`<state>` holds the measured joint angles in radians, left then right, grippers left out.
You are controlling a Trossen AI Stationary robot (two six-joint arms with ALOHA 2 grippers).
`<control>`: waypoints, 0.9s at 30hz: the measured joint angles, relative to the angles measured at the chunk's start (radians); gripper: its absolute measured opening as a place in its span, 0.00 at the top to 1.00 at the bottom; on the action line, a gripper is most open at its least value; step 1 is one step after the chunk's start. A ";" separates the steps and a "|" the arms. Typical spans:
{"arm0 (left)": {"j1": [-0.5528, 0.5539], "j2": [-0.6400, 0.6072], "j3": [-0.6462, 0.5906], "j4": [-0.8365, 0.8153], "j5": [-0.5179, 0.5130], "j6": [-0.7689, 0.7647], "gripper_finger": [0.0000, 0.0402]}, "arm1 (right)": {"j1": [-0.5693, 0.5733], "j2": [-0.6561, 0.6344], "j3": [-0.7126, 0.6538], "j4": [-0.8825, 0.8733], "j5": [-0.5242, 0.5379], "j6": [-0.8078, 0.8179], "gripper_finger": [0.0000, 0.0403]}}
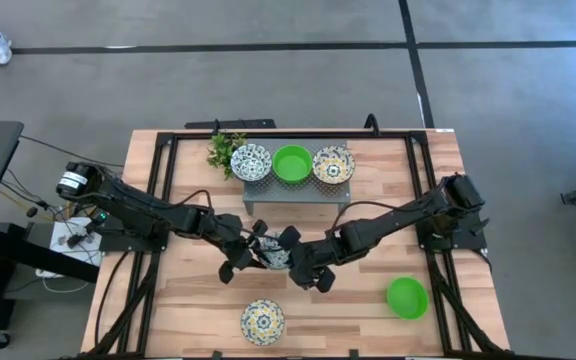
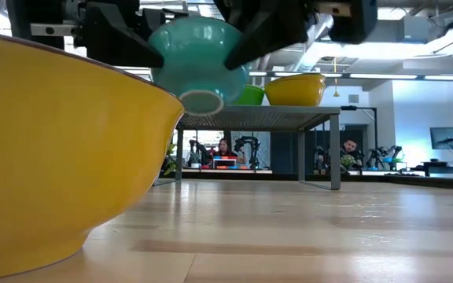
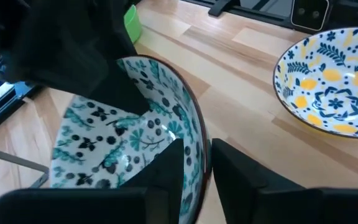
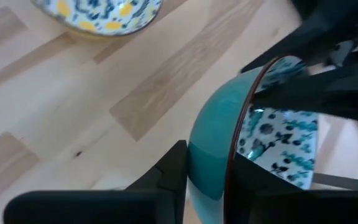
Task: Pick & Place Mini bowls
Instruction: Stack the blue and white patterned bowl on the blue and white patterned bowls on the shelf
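A mini bowl [image 1: 274, 254], teal outside and white with a teal floral pattern inside, hangs in the air over the middle of the table, held between both grippers. In the low view the bowl [image 2: 199, 63] is tilted and well clear of the tabletop. My left gripper [image 1: 252, 246] comes from the table's left and my right gripper [image 1: 304, 264] from the right. Each is shut on the bowl's rim. Their wrist views show my left gripper [image 3: 197, 152] and my right gripper [image 4: 207, 165] astride the wall. My left gripper pinches the bowl's rim [image 3: 201, 140] on the side nearest its arm. One finger [image 3: 166, 171] is inside the bowl and one [image 3: 241, 168] outside. The bowl is lifted clear of the table. My right gripper pinches the opposite rim [image 4: 232, 149]. One finger [image 4: 166, 177] lies on the teal outer wall and the other is inside. The bowl sits tilted in the hold.
A grey perforated stand [image 1: 298, 188] at the far middle carries a blue-patterned bowl [image 1: 251, 162], a green bowl [image 1: 291, 163] and a yellow-patterned bowl [image 1: 333, 165]. A plant sprig [image 1: 225, 150] lies beside it. A green bowl [image 1: 406, 297] and a yellow-blue bowl [image 1: 262, 320] sit near the near edge.
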<state>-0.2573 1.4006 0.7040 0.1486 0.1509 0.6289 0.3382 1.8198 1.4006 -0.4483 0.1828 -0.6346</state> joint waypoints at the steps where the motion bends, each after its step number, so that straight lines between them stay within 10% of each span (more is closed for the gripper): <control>1: 0.000 0.000 0.000 0.003 0.001 0.001 0.80 | 0.000 0.000 0.008 -0.001 0.002 0.000 0.84; 18: 0.002 0.003 0.001 0.011 -0.067 -0.001 0.91 | -0.047 -0.006 0.161 -0.047 0.011 0.225 0.60; 27: -0.007 -0.003 0.001 0.001 -0.138 -0.063 0.95 | -0.019 -0.008 0.338 -0.375 0.006 0.432 0.53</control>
<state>-0.2640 1.3974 0.7052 0.1497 0.0129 0.5660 0.3196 1.8116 1.7383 -0.8237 0.1889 -0.2027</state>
